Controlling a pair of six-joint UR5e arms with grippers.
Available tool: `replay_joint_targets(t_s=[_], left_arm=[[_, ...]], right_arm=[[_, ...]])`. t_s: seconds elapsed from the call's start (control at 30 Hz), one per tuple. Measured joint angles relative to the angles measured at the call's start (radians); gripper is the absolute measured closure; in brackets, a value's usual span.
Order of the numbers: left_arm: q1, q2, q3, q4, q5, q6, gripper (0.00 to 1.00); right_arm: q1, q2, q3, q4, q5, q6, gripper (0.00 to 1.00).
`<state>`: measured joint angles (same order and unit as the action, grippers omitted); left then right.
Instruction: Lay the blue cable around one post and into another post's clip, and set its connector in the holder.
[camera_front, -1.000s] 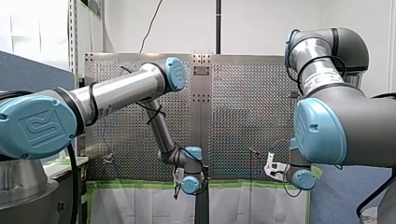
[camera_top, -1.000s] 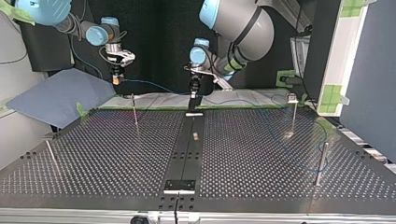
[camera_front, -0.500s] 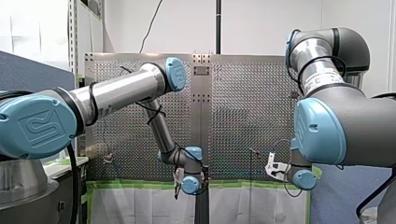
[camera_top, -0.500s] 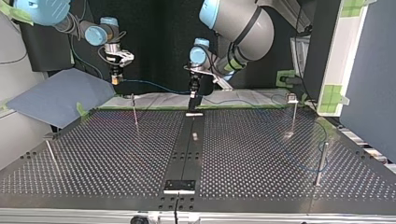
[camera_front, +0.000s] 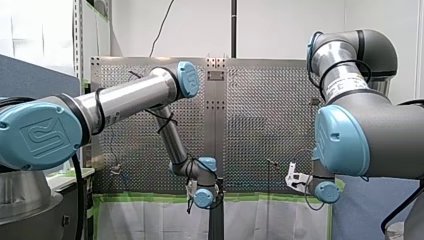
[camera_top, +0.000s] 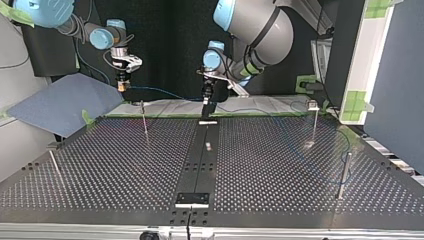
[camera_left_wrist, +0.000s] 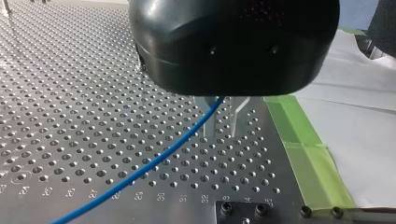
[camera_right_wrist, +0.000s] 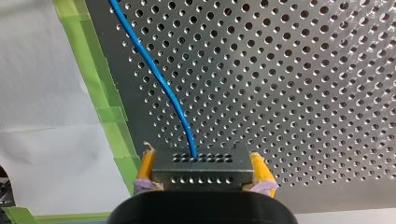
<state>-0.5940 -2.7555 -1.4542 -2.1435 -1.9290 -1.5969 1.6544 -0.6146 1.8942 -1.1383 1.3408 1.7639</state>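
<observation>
Right pincer (camera_right_wrist: 203, 166), yellow pads clamped on the connector (camera_right_wrist: 201, 175) of the blue cable (camera_right_wrist: 159, 79); left pincer (camera_left_wrist: 223, 133), cable reaching it, closure not discernible.

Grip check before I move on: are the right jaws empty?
No, my right gripper has its jaws clamped on the connector, with the blue cable running out of it.
</observation>
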Motion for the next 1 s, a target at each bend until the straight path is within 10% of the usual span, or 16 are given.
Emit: replay_joint_targets(t_s=[0.37, 1.0], left_arm=[[0.0, 0.0, 0.0, 0.0, 0.004, 0.0, 0.96], [0.0, 0.0, -0.001, -0.002, 0.018, 0.002, 0.84]], right_arm=[[0.0, 0.0, 0.0, 0.0, 0.0, -0.001, 1.0], [-0.001, 0.0, 0.0, 0.0, -0.001, 0.002, 1.0]])
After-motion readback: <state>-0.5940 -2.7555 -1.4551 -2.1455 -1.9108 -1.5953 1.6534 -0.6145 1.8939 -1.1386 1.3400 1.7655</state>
